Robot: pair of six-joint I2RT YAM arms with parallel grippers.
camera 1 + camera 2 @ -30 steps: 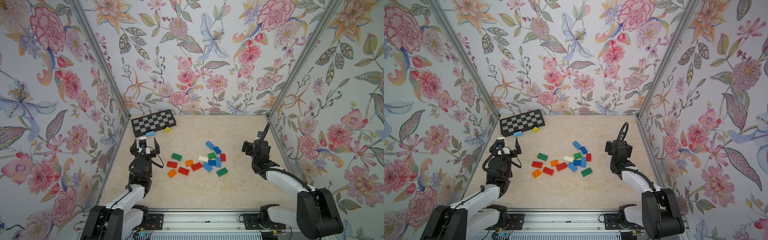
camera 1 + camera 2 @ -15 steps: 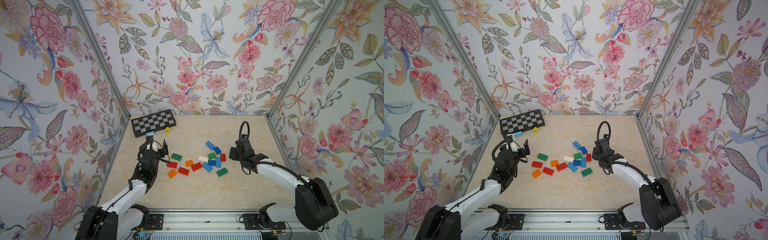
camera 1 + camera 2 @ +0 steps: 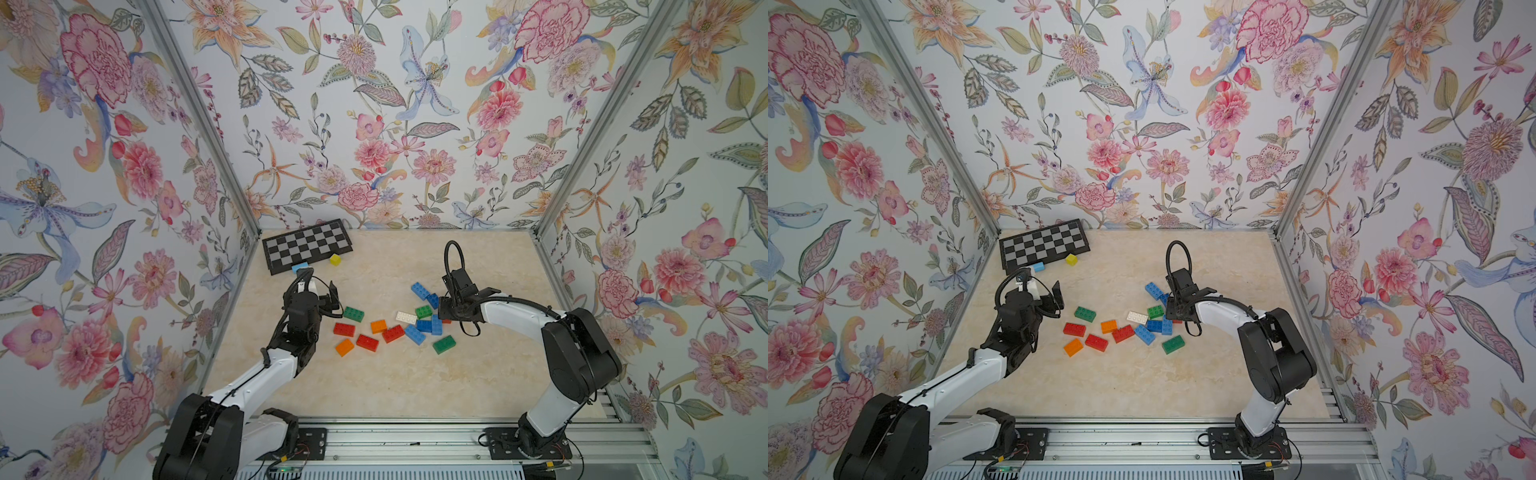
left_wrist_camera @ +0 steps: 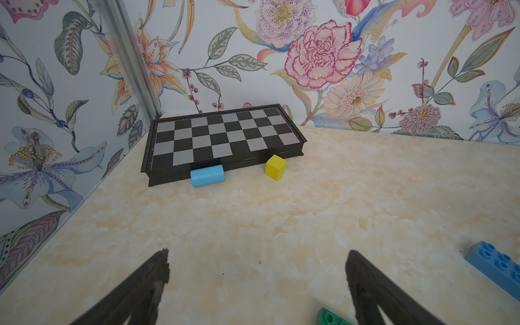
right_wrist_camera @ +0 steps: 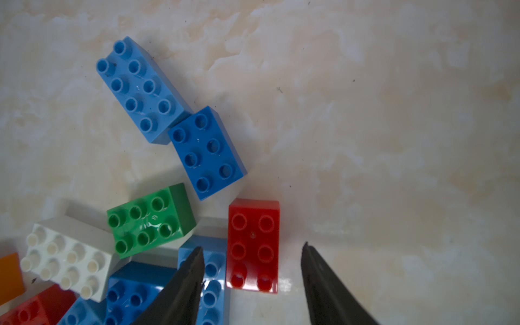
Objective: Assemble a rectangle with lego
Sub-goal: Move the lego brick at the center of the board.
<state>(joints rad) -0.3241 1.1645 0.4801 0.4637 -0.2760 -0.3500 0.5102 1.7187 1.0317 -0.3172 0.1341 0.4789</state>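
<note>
While left gripper [image 4: 258, 254] gapes empty, right gripper [image 5: 252, 247] spread astride red brick [image 5: 253, 222], unclamped.

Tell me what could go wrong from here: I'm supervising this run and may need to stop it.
1. The right gripper straddles the red brick, but one finger looks to be over the light blue brick beside it; closing may catch or drag that brick too.
2. The red brick lies about midway between the fingers, but it may still be shoved or twisted before it is gripped.
</note>
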